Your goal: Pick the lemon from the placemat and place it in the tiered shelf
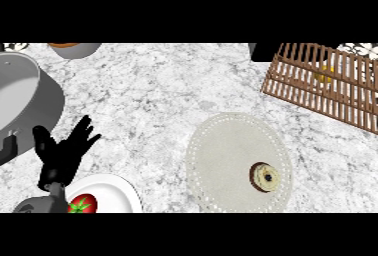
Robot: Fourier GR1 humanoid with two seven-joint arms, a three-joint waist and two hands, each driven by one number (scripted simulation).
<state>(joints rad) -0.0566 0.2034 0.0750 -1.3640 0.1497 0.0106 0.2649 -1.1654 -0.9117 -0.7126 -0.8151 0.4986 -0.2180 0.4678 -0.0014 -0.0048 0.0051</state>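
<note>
1. 1 hand shows: the left hand (65, 150), at about 8 o'clock in the head view, fingers straight and spread, pointing up, holding nothing. It rests there. The right hand is not in view.

2. Just below that hand, at 7 o'clock, a white plate (118, 190) carries a red tomato (80, 204) with a green stem. To the hand's 10 o'clock sits a large grey pot (29, 95), cut by the left edge.

3. Right of centre, at about 4 o'clock in the view, lies the round pale placemat (221, 150). No lemon is on it. Only a small round brown-rimmed thing (266, 177), perhaps a doughnut or bagel, lies near the mat's right side.

4. At 2 o'clock stands the brown slatted tiered shelf (325, 90). Behind its slats a small yellow shape shows, which I take for the lemon (323, 75); whether it rests squarely on a tier cannot be told.

5. Judgement: the pick and the place look done, since the mat holds no lemon and the yellow fruit sits inside the shelf. Nothing plainly remains, save perhaps confirming that the fruit lies steady.

6. At 11 o'clock a grey bowl (74, 49) with an orange rim is cut by the top edge.
</note>
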